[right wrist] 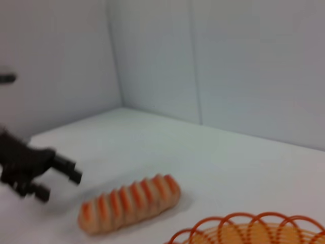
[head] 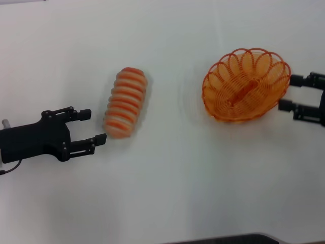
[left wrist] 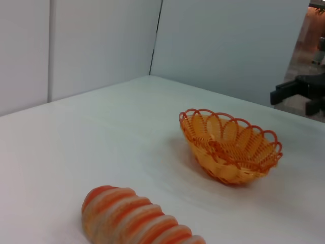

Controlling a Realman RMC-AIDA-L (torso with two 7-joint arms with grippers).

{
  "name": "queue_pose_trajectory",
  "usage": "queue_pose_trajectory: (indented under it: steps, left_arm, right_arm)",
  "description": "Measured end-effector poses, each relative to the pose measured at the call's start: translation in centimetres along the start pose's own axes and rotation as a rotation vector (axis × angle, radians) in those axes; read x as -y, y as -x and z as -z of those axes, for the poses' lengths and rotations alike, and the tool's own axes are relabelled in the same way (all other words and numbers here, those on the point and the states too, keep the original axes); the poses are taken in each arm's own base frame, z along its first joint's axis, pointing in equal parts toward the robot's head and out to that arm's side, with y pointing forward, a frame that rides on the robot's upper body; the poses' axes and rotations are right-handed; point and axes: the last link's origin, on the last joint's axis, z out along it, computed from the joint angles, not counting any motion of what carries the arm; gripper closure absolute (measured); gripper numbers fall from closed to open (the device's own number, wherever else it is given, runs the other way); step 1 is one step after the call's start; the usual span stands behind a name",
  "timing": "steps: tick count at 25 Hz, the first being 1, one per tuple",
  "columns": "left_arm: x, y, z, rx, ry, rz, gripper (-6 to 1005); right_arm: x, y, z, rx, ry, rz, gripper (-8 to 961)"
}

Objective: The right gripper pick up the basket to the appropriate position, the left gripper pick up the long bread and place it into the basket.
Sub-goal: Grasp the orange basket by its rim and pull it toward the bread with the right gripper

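The long bread [head: 126, 101], cream with orange-red stripes, lies on the white table left of centre. My left gripper [head: 91, 127] is open just to its left, one fingertip close to the loaf's near end and nothing held. The orange wire basket [head: 264, 66] sits at the right. My right gripper [head: 290, 93] is open beside the basket's right rim, its fingers empty. The left wrist view shows the bread [left wrist: 137, 218] up close, the basket [left wrist: 203, 113] beyond it and the right gripper [left wrist: 299, 91] far off. The right wrist view has the basket rim [right wrist: 238, 219], the bread [right wrist: 129, 203] and the left gripper [right wrist: 48, 175].
A bare stretch of white table [head: 172, 168] separates the bread from the basket. Pale wall panels [left wrist: 101, 46] stand behind the table. A dark edge [head: 244, 238] runs along the table's near side.
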Motion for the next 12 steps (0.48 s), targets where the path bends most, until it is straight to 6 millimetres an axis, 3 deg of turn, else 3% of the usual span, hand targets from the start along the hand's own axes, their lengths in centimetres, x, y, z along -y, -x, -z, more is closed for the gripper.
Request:
queue_pose_trajectory:
  steps: [12]
  left_arm:
    - [0.0,-0.3,0.1,-0.038,-0.014,0.017,243]
  right_arm:
    - [5.5,4.9,0.4,-0.003,-0.152,-0.389,197]
